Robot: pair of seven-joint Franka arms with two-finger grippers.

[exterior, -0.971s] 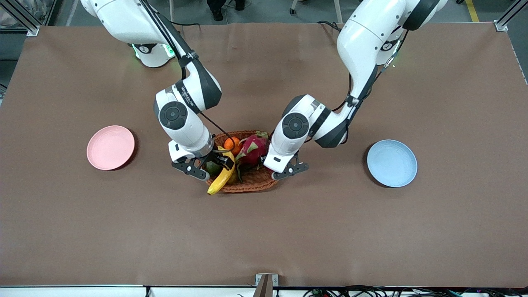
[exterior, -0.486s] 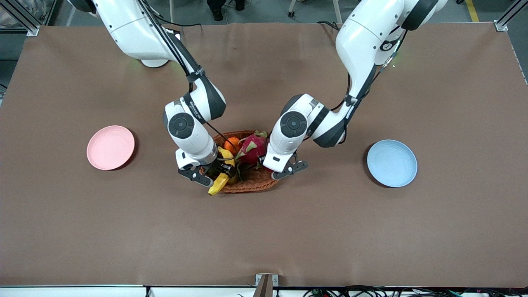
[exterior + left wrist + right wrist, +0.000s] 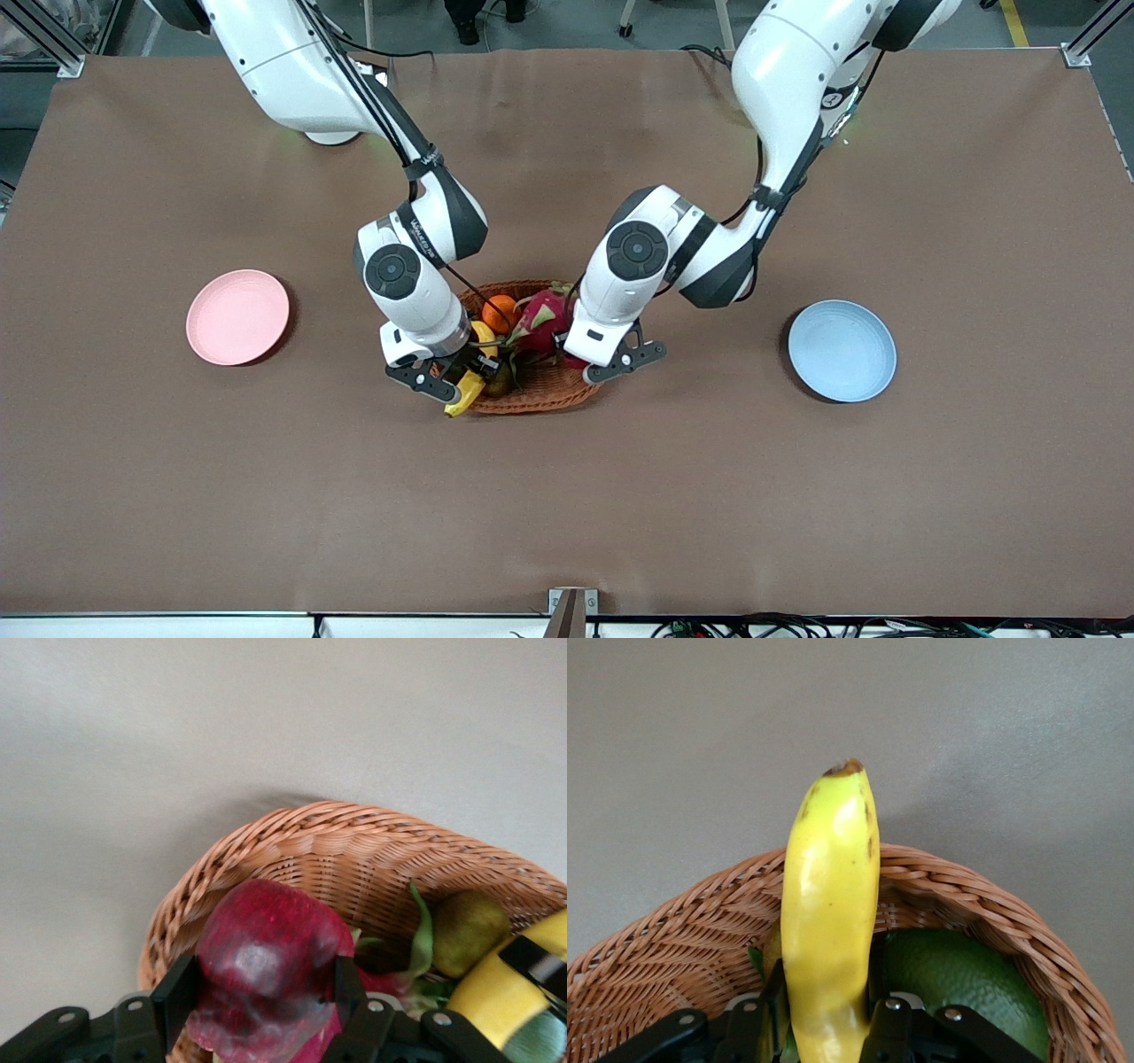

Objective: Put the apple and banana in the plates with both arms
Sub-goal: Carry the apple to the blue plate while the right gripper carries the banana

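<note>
Left claw (image 3: pixel 257 1005) gripping one apple (image 3: pixel 261 970), right claw (image 3: pixel 824 1014) gripping one banana (image 3: pixel 830 921), two plates (image 3: pixel 237 316) (image 3: pixel 842 350).

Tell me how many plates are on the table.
2. The pink plate lies toward the right arm's end of the table; the blue plate lies toward the left arm's end. Neither holds fruit, and none seems hidden.

Banana (image 3: pixel 828 921) bright yellow, dark tip. Apple (image 3: pixel 263 970) dark red, glossy. Basket (image 3: pixel 354 850) tan woven wicker. Plates pale pink (image 3: pixel 237 316), light blue (image 3: pixel 842 350). Counter (image 3: pixel 567 496) matte brown. Avocado (image 3: pixel 966 979) green.
</note>
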